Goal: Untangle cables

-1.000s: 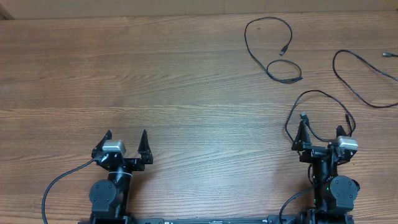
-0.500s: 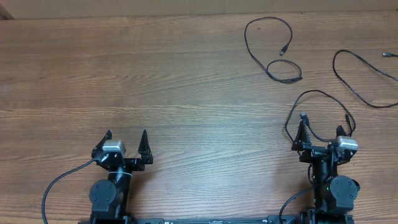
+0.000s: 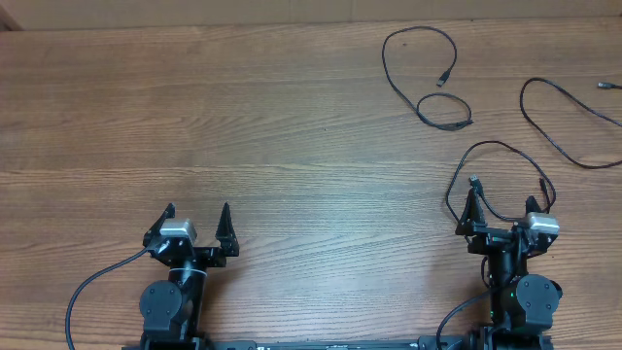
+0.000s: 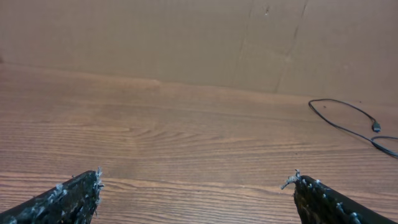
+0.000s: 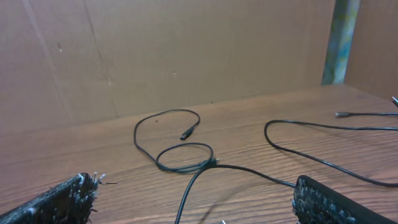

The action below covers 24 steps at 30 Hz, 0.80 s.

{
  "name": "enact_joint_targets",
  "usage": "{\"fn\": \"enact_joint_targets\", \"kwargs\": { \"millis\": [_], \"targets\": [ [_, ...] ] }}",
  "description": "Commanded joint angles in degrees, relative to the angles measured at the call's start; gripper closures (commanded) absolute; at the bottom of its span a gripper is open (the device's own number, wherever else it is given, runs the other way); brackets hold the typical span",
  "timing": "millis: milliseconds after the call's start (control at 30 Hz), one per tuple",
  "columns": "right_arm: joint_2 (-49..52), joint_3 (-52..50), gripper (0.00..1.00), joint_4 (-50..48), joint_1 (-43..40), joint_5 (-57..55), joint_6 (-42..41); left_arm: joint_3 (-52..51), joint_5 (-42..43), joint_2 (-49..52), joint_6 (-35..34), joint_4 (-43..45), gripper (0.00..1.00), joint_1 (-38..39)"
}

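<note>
Three thin black cables lie apart on the right side of the wooden table. One (image 3: 386,60) makes a large loop and a small coil at the back; it also shows in the right wrist view (image 5: 135,135) and the left wrist view (image 4: 348,115). A second (image 3: 550,143) curves along the right edge and shows in the right wrist view (image 5: 323,163). The third (image 3: 505,145) arcs on the table below my right gripper (image 3: 501,209), which is open; the cord (image 5: 214,167) lies well below its fingers (image 5: 196,185) without being held. My left gripper (image 3: 194,219) is open and empty, far from all cables (image 4: 197,180).
A brown cardboard wall (image 5: 186,50) stands behind the table's far edge. Thick black arm wires (image 3: 92,287) curl by both arm bases at the front edge.
</note>
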<state>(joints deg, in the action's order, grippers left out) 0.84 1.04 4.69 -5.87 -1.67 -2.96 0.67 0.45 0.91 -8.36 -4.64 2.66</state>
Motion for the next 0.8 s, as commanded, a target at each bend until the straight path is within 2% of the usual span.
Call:
{"fn": "enact_joint_targets", "kwargs": {
  "millis": [0,100,767],
  "targets": [
    [-0.68,-0.61,0.0,-0.13,0.17,0.28,0.26,-0.39,0.22,-0.76,2.47,0.2,0.01,0.35],
    [-0.68,-0.61,0.0,-0.13,0.17,0.28,0.26,-0.39,0.24,-0.76,4.42,0.22,0.0,0.35],
    [-0.68,-0.59,0.0,-0.13,0.17,0.28,0.26,-0.39,0.22,-0.7,4.35,0.22,0.0,0.37]
  ]
}}
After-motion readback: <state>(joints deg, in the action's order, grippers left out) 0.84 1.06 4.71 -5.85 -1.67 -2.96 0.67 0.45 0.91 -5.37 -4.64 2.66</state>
